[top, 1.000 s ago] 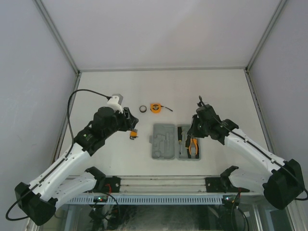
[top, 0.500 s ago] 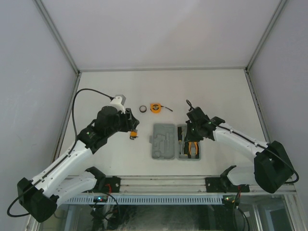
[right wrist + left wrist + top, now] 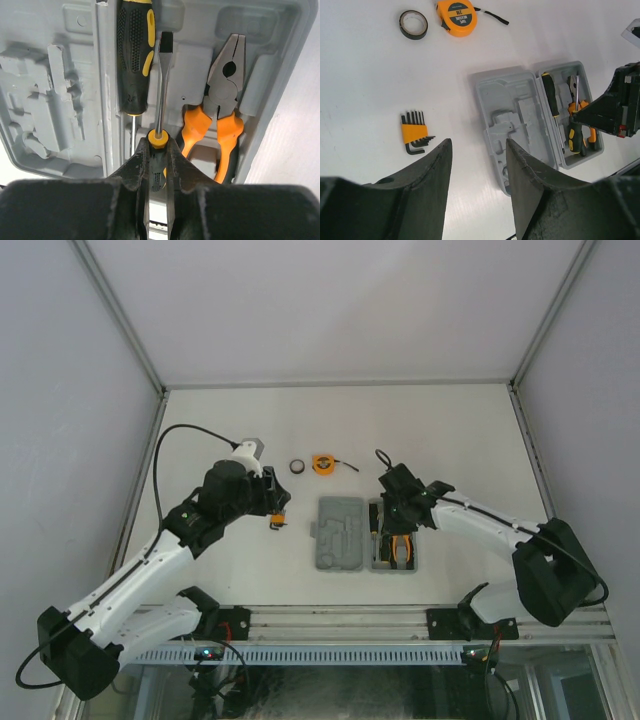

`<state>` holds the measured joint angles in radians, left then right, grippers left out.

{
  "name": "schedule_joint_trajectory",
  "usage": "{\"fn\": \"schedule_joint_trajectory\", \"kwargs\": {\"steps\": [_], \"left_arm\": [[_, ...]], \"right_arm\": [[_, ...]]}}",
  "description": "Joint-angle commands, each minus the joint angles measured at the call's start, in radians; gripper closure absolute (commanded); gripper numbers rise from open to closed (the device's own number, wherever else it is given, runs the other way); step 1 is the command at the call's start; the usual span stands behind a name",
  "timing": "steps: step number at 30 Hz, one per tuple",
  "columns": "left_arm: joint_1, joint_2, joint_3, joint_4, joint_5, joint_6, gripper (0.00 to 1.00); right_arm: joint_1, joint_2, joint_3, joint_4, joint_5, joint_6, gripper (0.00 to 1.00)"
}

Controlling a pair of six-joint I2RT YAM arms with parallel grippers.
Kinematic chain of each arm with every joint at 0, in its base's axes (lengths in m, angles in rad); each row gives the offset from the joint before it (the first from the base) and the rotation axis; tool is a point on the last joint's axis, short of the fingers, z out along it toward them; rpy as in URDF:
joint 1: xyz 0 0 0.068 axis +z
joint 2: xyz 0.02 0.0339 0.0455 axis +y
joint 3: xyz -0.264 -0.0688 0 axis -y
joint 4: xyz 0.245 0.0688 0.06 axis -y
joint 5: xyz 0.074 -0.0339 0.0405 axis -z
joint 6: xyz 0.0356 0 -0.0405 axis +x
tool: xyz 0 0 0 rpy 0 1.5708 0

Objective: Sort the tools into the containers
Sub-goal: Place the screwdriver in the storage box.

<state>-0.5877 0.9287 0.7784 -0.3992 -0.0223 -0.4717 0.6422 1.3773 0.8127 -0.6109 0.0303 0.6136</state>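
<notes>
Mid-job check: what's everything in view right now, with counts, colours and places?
tool case: 1, grey, open, mid-table; left half empty
seated screwdriver: 1, black-yellow, right half by hinge
held screwdriver: 1, black-yellow, over right half
pliers: 1, orange-handled, right half
hex-key set: 1, orange, table left of case
black ring: 1, table beyond case
tape measure: 1, orange, beside ring
left hand: 1, black, open, above table
right hand: 1, black, shut on held screwdriver
</notes>
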Motion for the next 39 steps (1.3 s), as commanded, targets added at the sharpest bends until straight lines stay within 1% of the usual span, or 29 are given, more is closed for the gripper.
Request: {"fn": "schedule_joint_trajectory", "kwargs": {"steps": [1, 9, 13, 18, 22, 28, 30, 34, 39], "left_arm": [[0.005, -0.007, 0.028, 0.021, 0.017, -0.011, 0.49], [0.005, -0.008, 0.03, 0.027, 0.016, -0.011, 0.49], [0.005, -0.005, 0.032, 0.027, 0.016, -0.006, 0.49], [0.004, -0.004, 0.032, 0.026, 0.014, -0.005, 0.49], [0.004, -0.008, 0.031, 0.025, 0.011, -0.001, 0.49], [0.005, -0.013, 0.03, 0.019, 0.007, 0.002, 0.49], [0.005, -0.011, 0.031, 0.019, 0.007, 0.002, 0.49], [0.005, -0.008, 0.033, 0.019, 0.009, 0.002, 0.49], [0.005, -0.011, 0.03, 0.019, 0.009, -0.001, 0.49]], "right_arm": [[0.015, 0.023, 0.054, 0.034, 0.031, 0.004, 1.0], [0.044, 0.077, 0.086, -0.027, 0.059, -0.01, 1.0], [0.047, 0.104, 0.1, -0.047, 0.061, -0.016, 0.97], [0.047, 0.123, 0.106, -0.057, 0.069, -0.004, 0.9], [0.046, 0.127, 0.106, -0.052, 0.066, 0.01, 0.83], [0.039, 0.085, 0.111, -0.054, 0.073, 0.024, 0.68], [0.033, 0.065, 0.112, -0.05, 0.065, 0.023, 0.66], [0.024, 0.02, 0.112, -0.043, 0.054, 0.022, 0.66], [0.017, -0.008, 0.111, -0.043, 0.043, 0.012, 0.75]]}}
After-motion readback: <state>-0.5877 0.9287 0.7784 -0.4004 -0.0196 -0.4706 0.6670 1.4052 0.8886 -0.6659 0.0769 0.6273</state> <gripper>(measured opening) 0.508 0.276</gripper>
